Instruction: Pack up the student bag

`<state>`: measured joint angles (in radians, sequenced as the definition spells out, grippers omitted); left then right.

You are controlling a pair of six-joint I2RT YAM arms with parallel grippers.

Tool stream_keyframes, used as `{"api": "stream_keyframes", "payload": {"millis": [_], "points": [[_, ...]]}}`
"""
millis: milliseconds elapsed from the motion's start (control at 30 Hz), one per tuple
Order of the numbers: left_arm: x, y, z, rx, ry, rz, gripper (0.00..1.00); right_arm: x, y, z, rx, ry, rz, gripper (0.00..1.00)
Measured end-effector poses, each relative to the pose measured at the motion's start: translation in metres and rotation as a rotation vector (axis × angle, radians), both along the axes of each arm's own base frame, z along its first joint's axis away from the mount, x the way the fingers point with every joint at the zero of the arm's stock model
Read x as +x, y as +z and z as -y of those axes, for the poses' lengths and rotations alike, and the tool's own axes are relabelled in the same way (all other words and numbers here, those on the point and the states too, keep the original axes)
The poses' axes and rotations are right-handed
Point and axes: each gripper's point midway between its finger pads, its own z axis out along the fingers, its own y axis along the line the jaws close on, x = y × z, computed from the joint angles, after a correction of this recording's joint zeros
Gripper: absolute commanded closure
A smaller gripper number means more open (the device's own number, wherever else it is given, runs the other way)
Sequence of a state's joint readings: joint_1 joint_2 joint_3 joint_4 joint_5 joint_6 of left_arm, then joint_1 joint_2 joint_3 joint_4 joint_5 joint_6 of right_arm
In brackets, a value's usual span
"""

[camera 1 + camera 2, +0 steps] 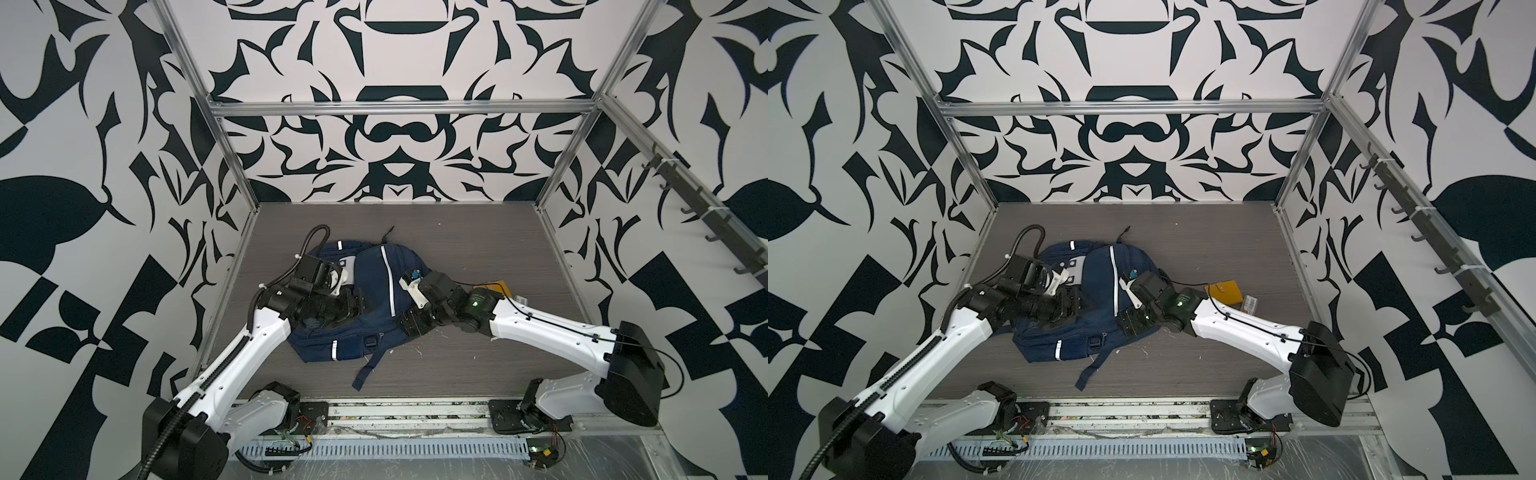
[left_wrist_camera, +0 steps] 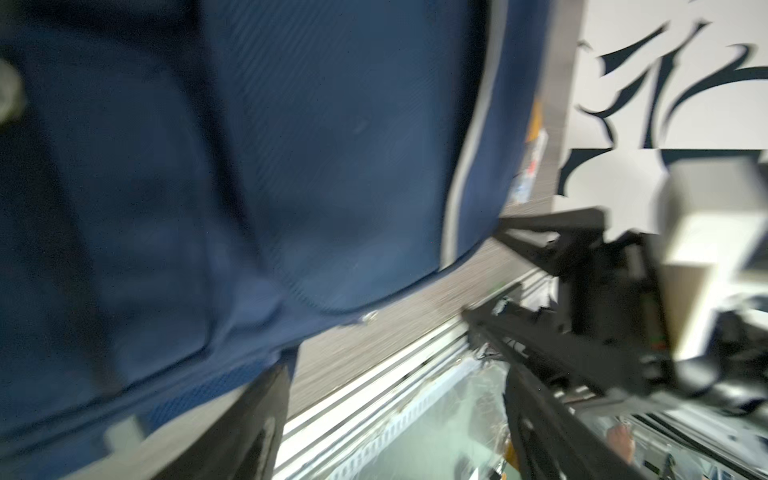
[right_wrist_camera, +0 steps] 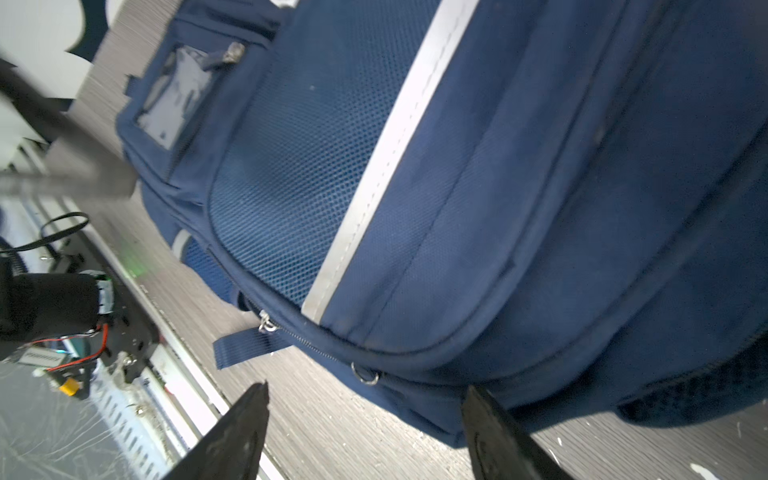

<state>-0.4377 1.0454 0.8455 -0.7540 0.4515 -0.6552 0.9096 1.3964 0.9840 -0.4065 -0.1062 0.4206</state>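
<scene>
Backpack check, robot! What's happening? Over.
Left gripper open, right gripper open. Backpack lying on table, unheld. Yellow pouch off to side, not blocking.

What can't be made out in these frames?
Student bag contents: fabric covers them in every view.
Yellow item near the bag: too small in both top views to identify.
Left wrist view: motion blur smears the bag's seams.
Left pincer tips: lost against its dark wrist in both top views.
</scene>
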Motion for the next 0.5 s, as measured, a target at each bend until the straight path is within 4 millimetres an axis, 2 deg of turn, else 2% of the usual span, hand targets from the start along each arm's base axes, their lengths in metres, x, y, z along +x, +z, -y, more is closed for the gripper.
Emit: {"api": "stream_keyframes", "payload": {"millis": [133, 167, 267, 300, 367, 500], "points": [[-0.015, -0.027, -0.013, 0.051, 0.046, -0.075, 0.16, 0.015, -0.007, 0.01, -0.007, -0.068, -0.027, 0.24], [-0.019, -0.036, -0.016, 0.065, 0.063, -0.1, 0.11, 0.02, -0.007, 0.015, -0.005, -0.093, -0.031, 0.24], [-0.031, -0.057, -0.025, 0.088, 0.12, -0.163, 0.1, 0.037, -0.006, 0.027, 0.01, -0.163, -0.038, 0.24], [-0.035, -0.062, -0.028, 0.097, 0.136, -0.175, 0.07, 0.042, -0.005, 0.03, 0.014, -0.183, -0.039, 0.24], [-0.038, -0.069, -0.034, 0.115, 0.167, -0.188, 0.01, 0.049, -0.005, 0.036, 0.02, -0.215, -0.04, 0.24], [-0.031, -0.072, -0.04, 0.138, 0.227, -0.183, 0.0, 0.052, -0.005, 0.039, 0.024, -0.235, -0.047, 0.25]]}}
